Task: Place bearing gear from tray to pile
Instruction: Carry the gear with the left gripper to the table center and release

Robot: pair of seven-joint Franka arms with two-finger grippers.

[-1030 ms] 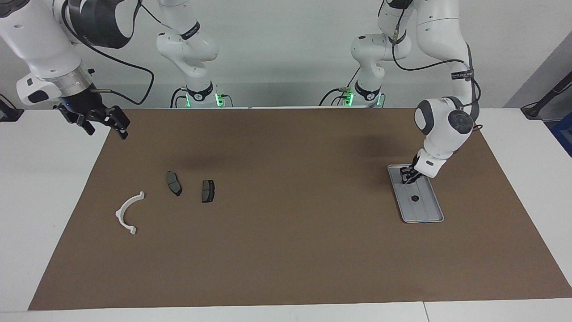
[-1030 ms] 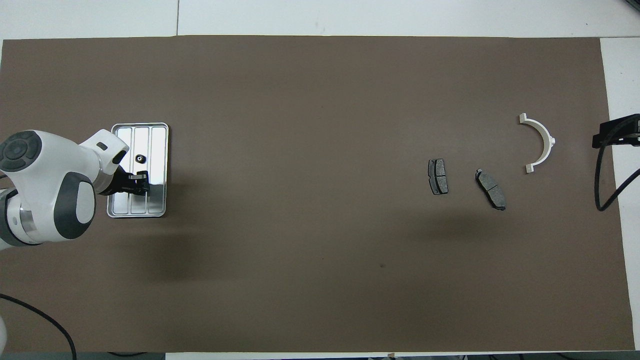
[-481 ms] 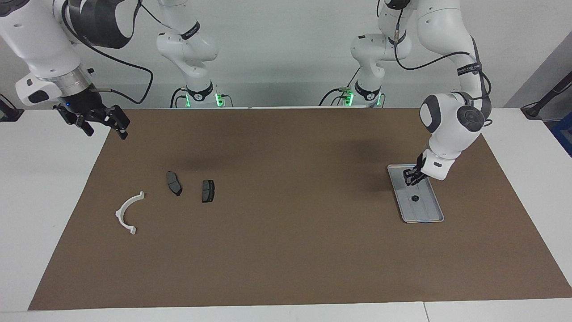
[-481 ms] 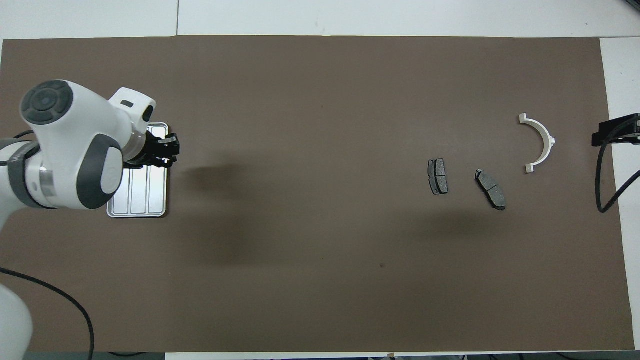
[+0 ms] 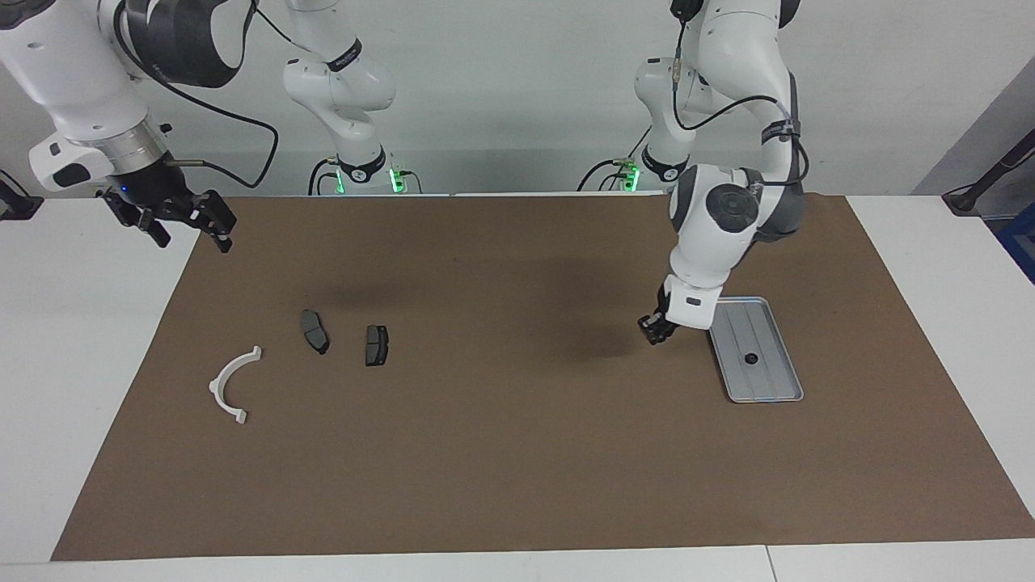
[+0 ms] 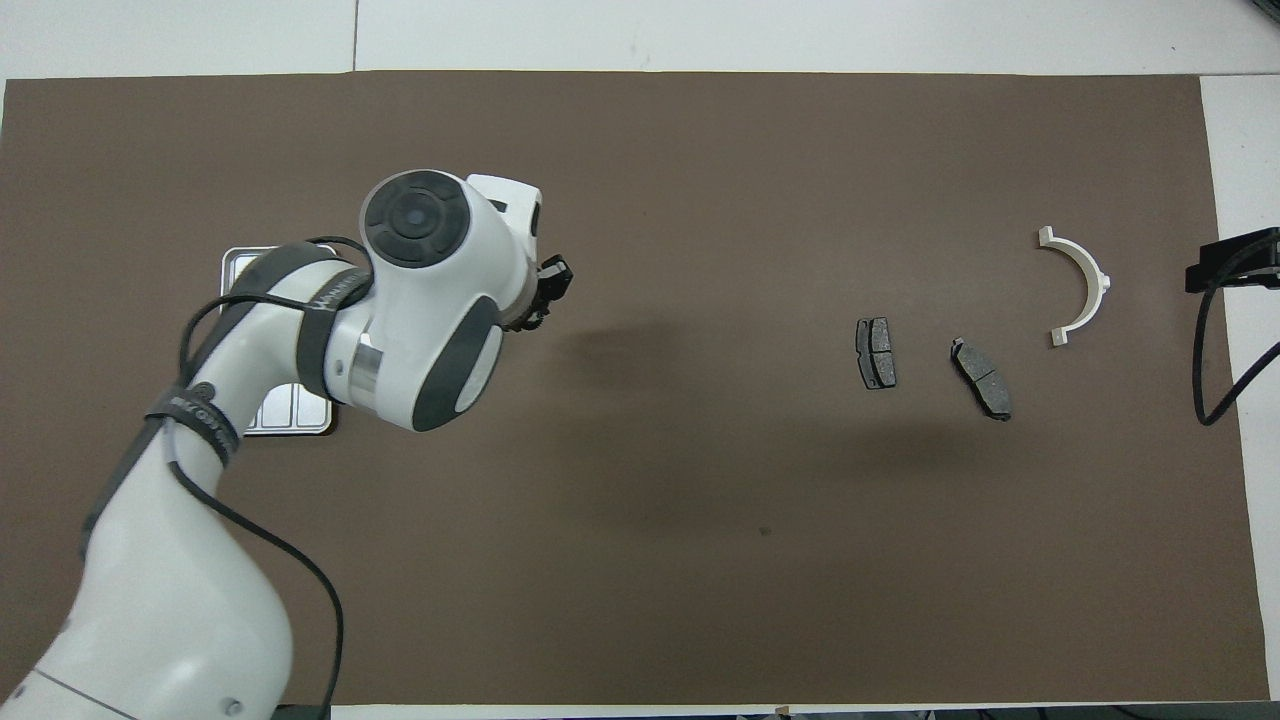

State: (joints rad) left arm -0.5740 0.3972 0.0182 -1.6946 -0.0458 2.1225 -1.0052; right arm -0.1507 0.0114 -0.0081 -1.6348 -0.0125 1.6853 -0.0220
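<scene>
Left gripper (image 5: 653, 331), closed on nothing visible, is swinging off the tray (image 5: 772, 386) over the tabletop toward the pile (image 5: 375, 345); bearing gear (image 5: 751, 358) is sitting in the tray: grasp apparently missed. Right gripper (image 5: 184, 220) is waiting open.

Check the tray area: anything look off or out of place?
One oddity: a small dark gear lies on the tray, yet the left pincer is over bare mat beside it, toward the pile; whether it carries a part is unclear. Right pincer waits open. Nothing spilled or damaged.
</scene>
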